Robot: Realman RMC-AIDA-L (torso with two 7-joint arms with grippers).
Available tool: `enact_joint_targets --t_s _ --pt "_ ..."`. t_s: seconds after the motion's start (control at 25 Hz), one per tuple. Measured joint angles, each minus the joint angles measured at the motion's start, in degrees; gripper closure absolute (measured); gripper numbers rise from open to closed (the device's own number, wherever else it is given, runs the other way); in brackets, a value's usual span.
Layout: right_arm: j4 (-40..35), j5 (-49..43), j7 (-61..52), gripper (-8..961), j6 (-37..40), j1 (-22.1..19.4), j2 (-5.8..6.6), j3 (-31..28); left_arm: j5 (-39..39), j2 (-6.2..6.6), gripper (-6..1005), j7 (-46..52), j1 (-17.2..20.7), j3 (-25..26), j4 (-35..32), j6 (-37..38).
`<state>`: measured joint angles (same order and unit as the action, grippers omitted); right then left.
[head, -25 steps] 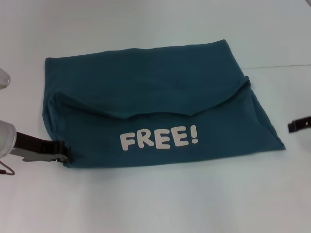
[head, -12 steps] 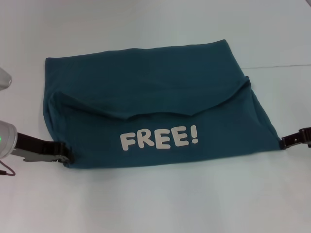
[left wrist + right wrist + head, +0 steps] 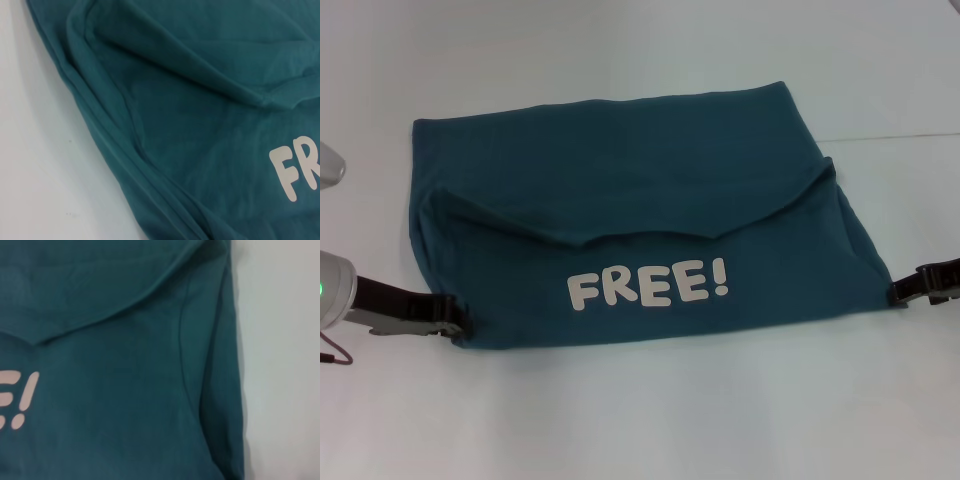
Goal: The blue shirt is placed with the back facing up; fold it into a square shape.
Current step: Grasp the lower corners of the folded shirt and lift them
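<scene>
Right gripper (image 3: 898, 293) has reached the blue shirt's (image 3: 620, 190) corner; left gripper (image 3: 458, 322) opposite.

blue shirt (image 3: 640, 210) on table (image 3: 640, 420), left gripper (image 3: 458, 322) at its near-left corner, right gripper (image 3: 900, 292) near-right

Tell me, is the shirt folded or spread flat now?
Folded in part. A flap of the shirt lies over its far half, its curved edge just above the white "FREE!" lettering. It is wider than deep, not yet square.

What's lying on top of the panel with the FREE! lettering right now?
On the blue shirt, a plain flap is folded down from the far edge, ending just above the FREE! lettering, which stays uncovered. What lies beneath the flap is hidden. The left hand and right hand are at the near corners.
</scene>
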<state>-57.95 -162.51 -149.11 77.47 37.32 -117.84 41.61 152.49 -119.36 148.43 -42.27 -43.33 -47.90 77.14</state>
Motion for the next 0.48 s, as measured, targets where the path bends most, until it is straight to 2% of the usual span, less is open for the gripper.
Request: enact_joint_targets --t_s 0.12,0.48 --pt "0.94 -0.16 -0.25 319 -1.08 0.20 -0.16 0.26 0.00 0.00 894 -0.06 -0.06 0.00 0.00 -0.02" --pt "3.79 -0.19 -0.30 317 -3.10 0.77 -0.13 0.40 0.00 0.00 894 -0.08 -0.16 -0.09 0.00 -0.15"
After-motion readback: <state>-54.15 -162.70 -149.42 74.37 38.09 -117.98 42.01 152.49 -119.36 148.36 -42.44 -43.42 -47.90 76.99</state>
